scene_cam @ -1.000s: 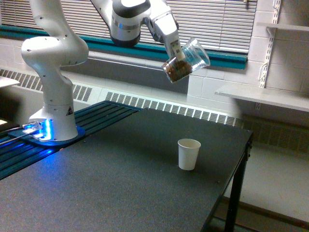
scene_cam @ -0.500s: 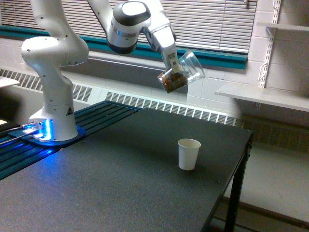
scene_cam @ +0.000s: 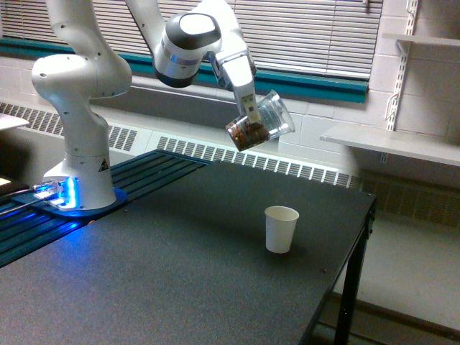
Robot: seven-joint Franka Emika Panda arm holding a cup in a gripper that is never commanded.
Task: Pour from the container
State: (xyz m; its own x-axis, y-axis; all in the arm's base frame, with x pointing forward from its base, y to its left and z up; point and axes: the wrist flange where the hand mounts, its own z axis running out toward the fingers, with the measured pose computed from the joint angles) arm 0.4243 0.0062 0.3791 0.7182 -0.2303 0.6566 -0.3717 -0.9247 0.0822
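pour not started as far as i can tell: gripper (scene_cam: 251, 115) is clamped on the container (scene_cam: 259, 129), held high in the air and tilted, mouth angled up toward the exterior view's right, brown nuts bunched at its low end, none spilling. white paper cup (scene_cam: 280, 228) stands upright on the table (scene_cam: 180, 273) near its far right edge, well below and a bit right of the container; can't see inside it. versus the earlier frames, the container has moved down and toward the exterior view's left; cup unmoved.
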